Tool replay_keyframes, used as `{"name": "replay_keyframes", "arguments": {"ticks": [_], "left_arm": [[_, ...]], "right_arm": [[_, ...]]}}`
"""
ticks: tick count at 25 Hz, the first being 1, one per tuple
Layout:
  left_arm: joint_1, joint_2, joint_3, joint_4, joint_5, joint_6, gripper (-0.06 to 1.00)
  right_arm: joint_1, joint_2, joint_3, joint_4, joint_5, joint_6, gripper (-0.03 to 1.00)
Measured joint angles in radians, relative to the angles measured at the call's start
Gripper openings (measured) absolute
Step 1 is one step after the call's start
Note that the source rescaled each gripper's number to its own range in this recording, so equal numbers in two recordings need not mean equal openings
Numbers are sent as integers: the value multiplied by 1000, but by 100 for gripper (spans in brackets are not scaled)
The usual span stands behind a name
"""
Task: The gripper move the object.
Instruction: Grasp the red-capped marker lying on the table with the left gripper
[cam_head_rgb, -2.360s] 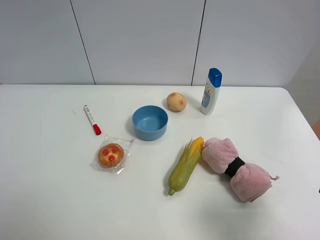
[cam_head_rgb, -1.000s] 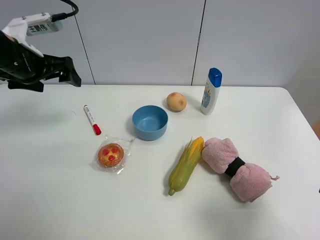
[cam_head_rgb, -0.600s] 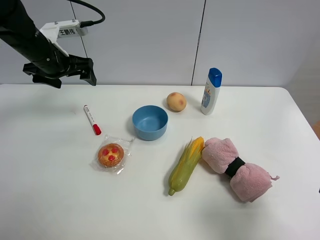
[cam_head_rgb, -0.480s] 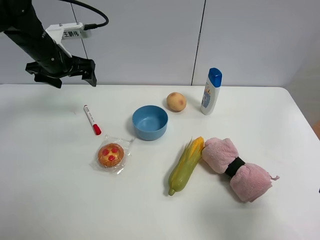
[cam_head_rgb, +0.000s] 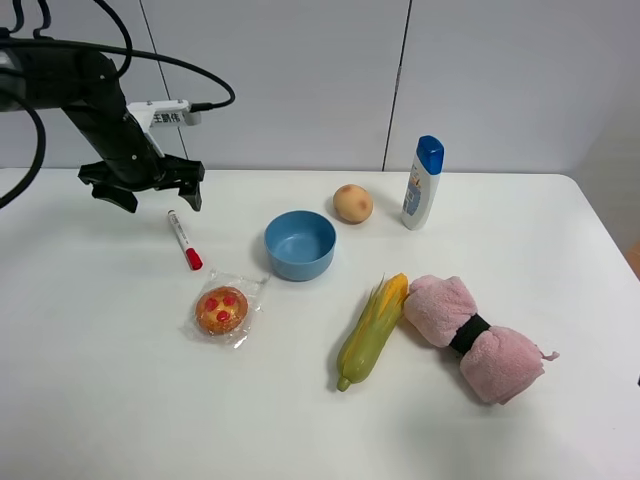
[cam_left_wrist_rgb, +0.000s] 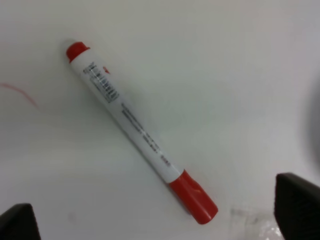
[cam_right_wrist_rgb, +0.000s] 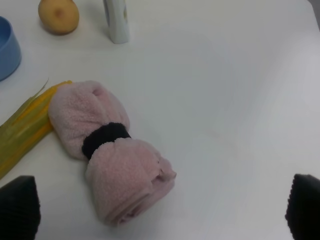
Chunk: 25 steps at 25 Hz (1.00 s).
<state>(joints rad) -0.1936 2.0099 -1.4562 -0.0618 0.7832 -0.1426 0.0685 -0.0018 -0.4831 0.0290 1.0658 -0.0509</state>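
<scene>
The object, a slim white marker with a red cap (cam_head_rgb: 184, 240), lies flat on the white table, left of the blue bowl. My left gripper (cam_head_rgb: 157, 197) hovers just behind its uncapped end, jaws wide open and holding nothing. In the left wrist view the marker (cam_left_wrist_rgb: 140, 132) runs diagonally between and ahead of the two dark fingertips (cam_left_wrist_rgb: 297, 205), and the left gripper (cam_left_wrist_rgb: 157, 215) does not touch it. The right gripper (cam_right_wrist_rgb: 161, 207) shows only in its own wrist view, open above the table near a pink towel, with nothing held.
A blue bowl (cam_head_rgb: 300, 245) stands right of the marker, and a wrapped pastry (cam_head_rgb: 222, 309) lies just in front of it. Further right are a round yellowish fruit (cam_head_rgb: 352, 203), a white bottle with blue cap (cam_head_rgb: 423, 183), a corn cob (cam_head_rgb: 372, 330) and a rolled pink towel (cam_head_rgb: 475, 335).
The left arm has come in from the upper left, swung right and dropped down to just behind the marker. Its jaws stayed open. Nothing on the table has moved.
</scene>
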Motion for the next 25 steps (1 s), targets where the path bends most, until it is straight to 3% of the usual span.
{"name": "replay_keyframes", "arguments": {"ticks": [25], "left_arm": [[0,202,-1,54,-83,0,94]], "right_arm": [[0,0,0,0,0,0,100]]}}
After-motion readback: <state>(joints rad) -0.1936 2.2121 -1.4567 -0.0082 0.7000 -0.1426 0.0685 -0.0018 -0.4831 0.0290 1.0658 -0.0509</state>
